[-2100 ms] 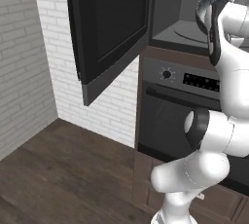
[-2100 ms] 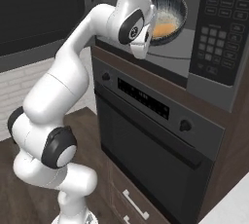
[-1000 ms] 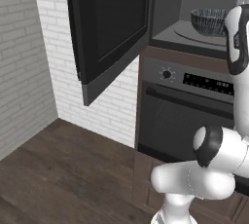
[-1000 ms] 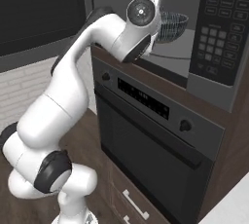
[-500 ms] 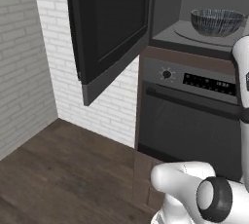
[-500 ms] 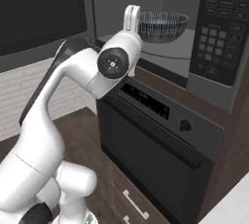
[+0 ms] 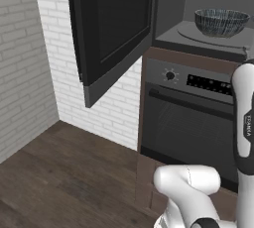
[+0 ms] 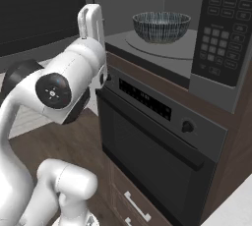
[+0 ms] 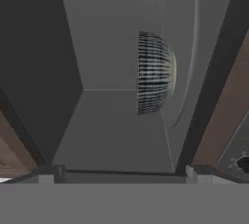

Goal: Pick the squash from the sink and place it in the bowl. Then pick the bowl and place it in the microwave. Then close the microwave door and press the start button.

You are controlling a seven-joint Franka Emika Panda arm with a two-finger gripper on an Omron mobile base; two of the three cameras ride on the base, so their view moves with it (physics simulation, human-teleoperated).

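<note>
You had the bowl point(image 8: 161, 26) on the microwave point(image 8: 162, 48) plate, tool state unclear; swing the door point(image 7: 111, 28) shut squarely.

Bowl point(image 7: 221, 22): glazed-looking ceramic, dark blue-grey with fine pale streaks, slight sheen.
Microwave point(image 8: 224, 33): matt black plastic-looking control panel; interior walls smooth matt grey.
Turntable point(image 8: 147, 44): smooth grey plate, low sheen.
Microwave door point(image 7: 111, 28): black frame, dark glossy glass pane, matt grey lower strip.
Oven point(image 7: 193, 118): black front, dark glass, satin finish.
Floor point(image 7: 59, 172): dark wood planks, matt.
Wall point(image 7: 30, 58): white-painted brick, rough.
</note>
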